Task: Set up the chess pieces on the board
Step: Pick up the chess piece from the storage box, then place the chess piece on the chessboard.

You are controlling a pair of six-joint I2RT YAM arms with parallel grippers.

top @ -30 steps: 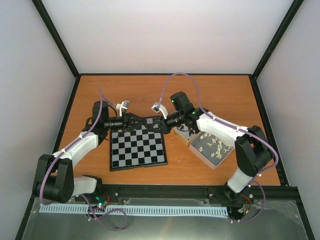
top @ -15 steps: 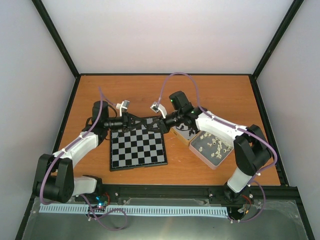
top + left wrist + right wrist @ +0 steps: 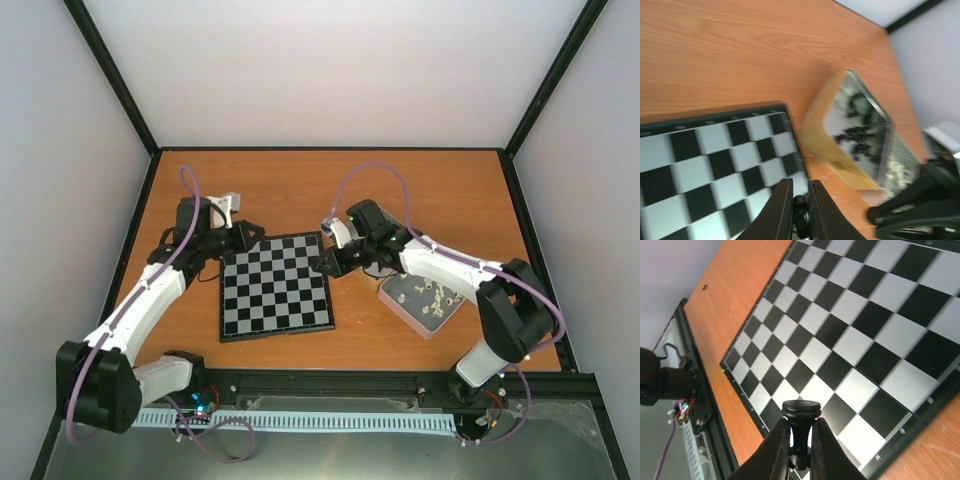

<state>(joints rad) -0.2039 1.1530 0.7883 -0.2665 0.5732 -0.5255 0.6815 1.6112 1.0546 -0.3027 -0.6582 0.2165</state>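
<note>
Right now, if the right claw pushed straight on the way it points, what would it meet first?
The board. The right claw, shut on a black chess piece, points at squares near its edge; the held piece would likely touch first, depth unclear.

**Q:** Room over the board (image 3: 275, 290)?

**A:** All squares are open, so I can come down anywhere on it. My left gripper (image 3: 252, 236) hangs at its far-left corner and my right gripper (image 3: 319, 266) at its right edge. Each is closed on a dark chess piece (image 3: 801, 412).

**Q:** Obstacles?

**A:** The tin of dark pieces (image 3: 826, 150) sits just beside the board's far-right corner. The tin of white pieces (image 3: 402, 312) is next to it, toward the table's right edge. My right arm (image 3: 440, 262) crosses above the first. The far half of the table (image 3: 420, 185) is open.
</note>
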